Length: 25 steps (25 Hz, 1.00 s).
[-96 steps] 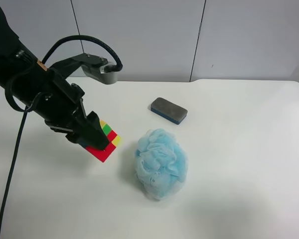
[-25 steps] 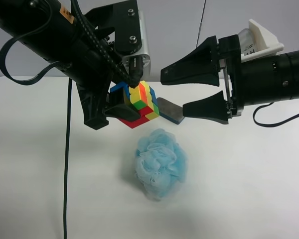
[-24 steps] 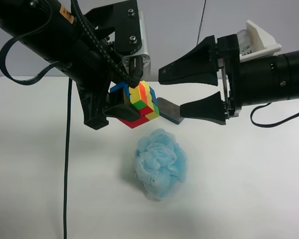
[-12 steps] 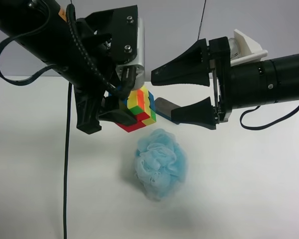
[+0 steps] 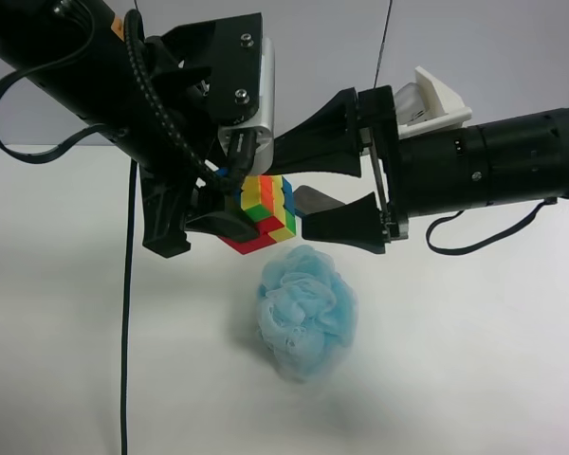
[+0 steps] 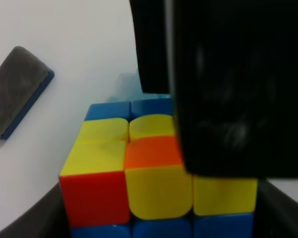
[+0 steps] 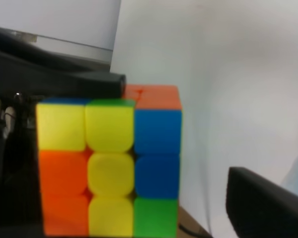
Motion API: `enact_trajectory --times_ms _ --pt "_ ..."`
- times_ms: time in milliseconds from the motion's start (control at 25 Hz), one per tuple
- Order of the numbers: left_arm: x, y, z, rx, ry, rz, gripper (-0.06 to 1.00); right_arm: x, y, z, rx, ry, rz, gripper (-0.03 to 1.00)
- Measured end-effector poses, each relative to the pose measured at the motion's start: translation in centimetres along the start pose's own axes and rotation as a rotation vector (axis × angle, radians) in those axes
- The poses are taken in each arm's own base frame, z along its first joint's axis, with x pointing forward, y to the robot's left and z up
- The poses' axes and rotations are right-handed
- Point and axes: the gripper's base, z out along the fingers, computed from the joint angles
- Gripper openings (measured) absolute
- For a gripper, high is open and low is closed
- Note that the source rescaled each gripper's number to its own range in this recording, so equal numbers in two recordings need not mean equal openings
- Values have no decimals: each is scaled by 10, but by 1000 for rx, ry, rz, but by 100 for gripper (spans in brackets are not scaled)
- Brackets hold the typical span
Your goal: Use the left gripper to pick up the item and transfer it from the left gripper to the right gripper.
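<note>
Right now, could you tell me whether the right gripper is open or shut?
Open: the right gripper stands spread wide near the cube held in the left gripper.

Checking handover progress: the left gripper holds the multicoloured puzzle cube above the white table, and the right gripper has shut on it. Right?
No: the left gripper holds the multicoloured puzzle cube above the white table, but the right gripper is open, fingers spread apart; the exterior high view shows it.

Small many-coloured cube, up in the air, squeezed tight by left gripper; right gripper spread wide beside it.
</note>
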Motion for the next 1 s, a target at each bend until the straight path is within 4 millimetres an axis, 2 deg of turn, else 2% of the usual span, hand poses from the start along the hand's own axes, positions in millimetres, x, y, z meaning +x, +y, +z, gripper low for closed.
enact_trajectory --times_ms 360,520,800,1000 --pt "1 -1 0 11 7 2 0 6 -17 27 14 57 3 100" --pt "1 -2 0 21 13 2 0 6 -23 33 28 66 2 100" --pt "1 -2 0 23 14 26 0 -8 -12 35 4 40 -58 100" --pt "1 -2 0 23 14 36 0 -10 -11 36 0 36 -67 100"
